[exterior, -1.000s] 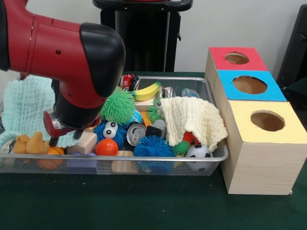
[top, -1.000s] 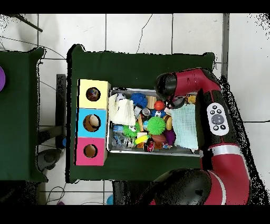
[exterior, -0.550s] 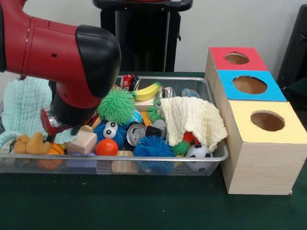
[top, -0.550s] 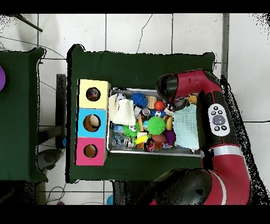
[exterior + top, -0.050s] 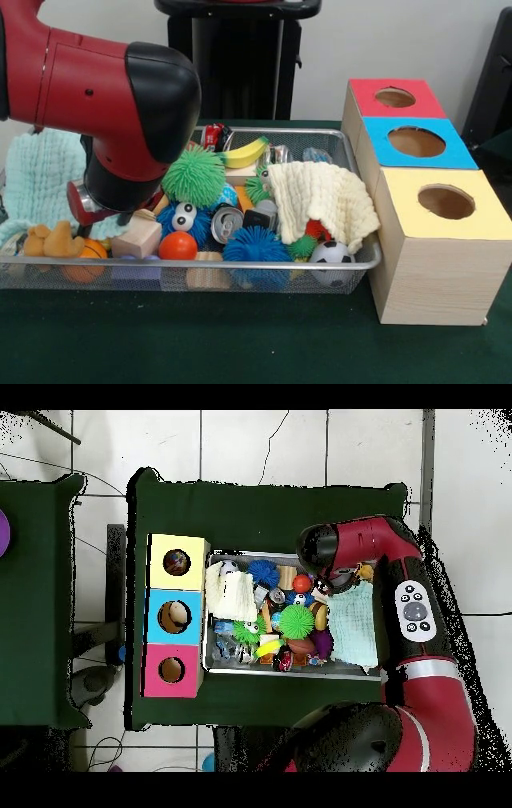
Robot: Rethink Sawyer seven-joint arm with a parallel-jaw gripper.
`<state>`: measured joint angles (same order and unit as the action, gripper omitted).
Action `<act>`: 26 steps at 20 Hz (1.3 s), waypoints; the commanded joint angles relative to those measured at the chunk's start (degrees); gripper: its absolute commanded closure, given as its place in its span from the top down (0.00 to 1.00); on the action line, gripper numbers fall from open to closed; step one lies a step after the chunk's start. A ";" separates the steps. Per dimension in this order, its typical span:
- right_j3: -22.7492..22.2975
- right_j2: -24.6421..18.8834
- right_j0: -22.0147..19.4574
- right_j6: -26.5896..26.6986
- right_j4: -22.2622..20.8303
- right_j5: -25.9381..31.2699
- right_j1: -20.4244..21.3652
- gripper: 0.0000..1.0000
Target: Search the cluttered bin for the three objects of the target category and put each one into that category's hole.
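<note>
- Front cam, left to right: pale green towel (image 5: 40,180) draped over the left end of the wire bin (image 5: 352,268), brown plush toy (image 5: 48,240) just below it.
- My arm (image 5: 104,88) hangs low over the bin's left half. The claw (image 5: 104,220) is mostly hidden under the wrist; it's released, not holding anything.
- Just beside the claw: wooden block (image 5: 138,238) and orange ball (image 5: 178,246).
- Mid bin: green spiky ball (image 5: 196,176), blue googly-eyed toy (image 5: 182,216), drink can (image 5: 227,224), blue spiky ball (image 5: 254,246), banana (image 5: 246,151) and red toy car (image 5: 214,136) at the far rim.
- Right end: cream cloth (image 5: 324,200) lying over clutter, soccer ball (image 5: 331,254) at the near corner.
- On the worktop (image 5: 240,344), touching the bin's right side: box row with red hole (image 5: 394,98), blue hole (image 5: 416,142), yellow hole (image 5: 446,202).
- Overhead shows something inside the yellow and blue holes; can't tell what.
</note>
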<state>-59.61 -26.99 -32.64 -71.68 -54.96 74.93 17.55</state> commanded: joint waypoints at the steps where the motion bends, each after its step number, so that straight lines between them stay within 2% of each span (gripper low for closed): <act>1: -2.51 1.60 -1.05 20.05 -0.60 4.05 -4.71 1.00; 4: -3.07 1.18 -1.44 20.07 0.03 3.50 -4.62 1.00; 5: -3.24 1.14 -1.56 20.35 0.17 3.45 -4.58 0.00; 15: -5.75 0.99 -2.17 21.11 0.75 2.41 -3.84 0.00; 20: -6.89 1.24 -2.53 19.39 0.90 0.78 -3.22 0.00; 22: -8.79 0.65 -3.24 18.38 1.58 -1.69 -1.72 0.00; 24: -12.21 -0.39 -4.46 17.45 3.23 -4.21 1.59 0.00; 26: -17.15 -2.57 -5.98 15.97 6.94 -5.70 5.99 0.00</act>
<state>-62.48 -27.19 -34.59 -71.67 -52.28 74.60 18.66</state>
